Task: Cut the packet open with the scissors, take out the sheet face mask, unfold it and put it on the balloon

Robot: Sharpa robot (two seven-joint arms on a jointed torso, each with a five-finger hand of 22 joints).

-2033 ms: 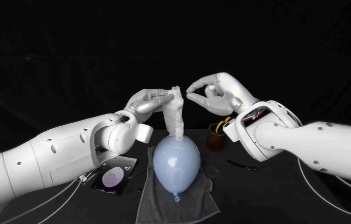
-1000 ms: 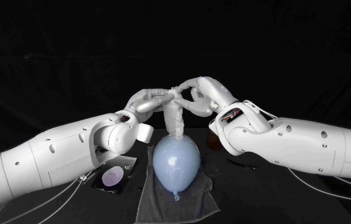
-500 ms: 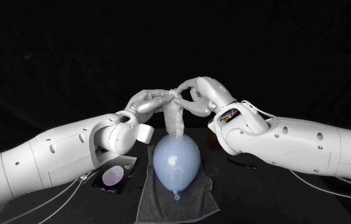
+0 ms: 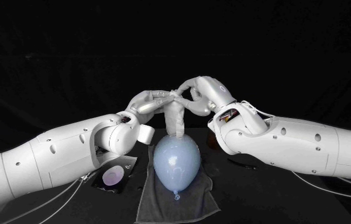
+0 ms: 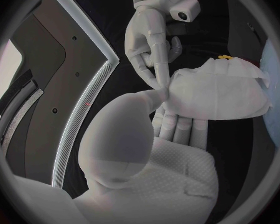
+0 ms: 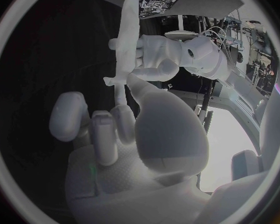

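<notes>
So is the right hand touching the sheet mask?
Touching. In the left wrist view the right hand reaches down and its fingertips meet the edge of the sheet mask, with no gap.

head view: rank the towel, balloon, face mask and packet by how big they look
1. towel
2. balloon
3. face mask and packet: too alike to rank. The folded mask is held up nearer the camera.
</notes>
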